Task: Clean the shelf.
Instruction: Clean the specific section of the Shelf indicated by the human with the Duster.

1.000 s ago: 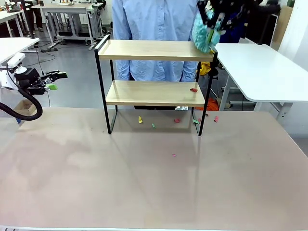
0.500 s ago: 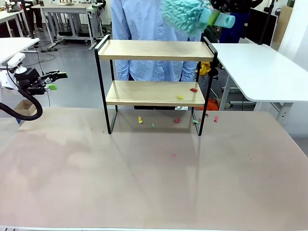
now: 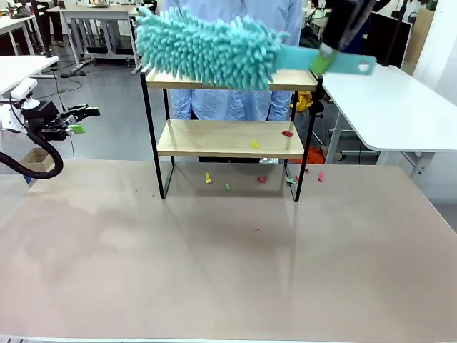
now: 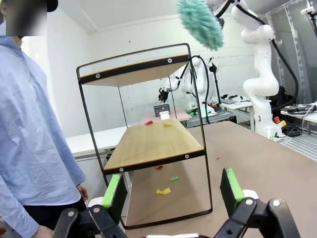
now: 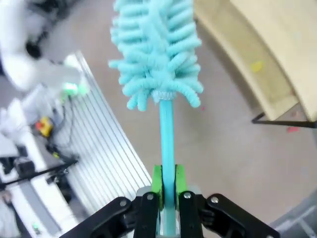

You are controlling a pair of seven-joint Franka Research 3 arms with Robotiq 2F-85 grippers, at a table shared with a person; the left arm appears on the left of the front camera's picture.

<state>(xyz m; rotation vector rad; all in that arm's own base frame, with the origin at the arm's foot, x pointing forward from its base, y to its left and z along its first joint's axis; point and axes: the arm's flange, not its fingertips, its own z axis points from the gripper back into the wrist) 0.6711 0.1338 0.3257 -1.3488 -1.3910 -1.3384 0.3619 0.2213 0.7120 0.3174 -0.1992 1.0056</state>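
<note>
Teal duster [image 3: 207, 50] hides most of the shelf's [image 3: 228, 138] top board, and the right end effector [image 5: 167, 183] is just a dark blur at the front view's top edge. It's clamped on the duster's handle. The shelf stands far-middle on the worktop [image 3: 214, 271], long side running left-right; the duster lies along it, head toward the robot's left. The left end effector [image 4: 172, 188] is spread wide, holding nothing.

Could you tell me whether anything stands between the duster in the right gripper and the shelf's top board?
Nothing visible does. The right gripper is shut on the handle of the duster, whose fluffy head hangs in front of the shelf, with no object between them.
</note>
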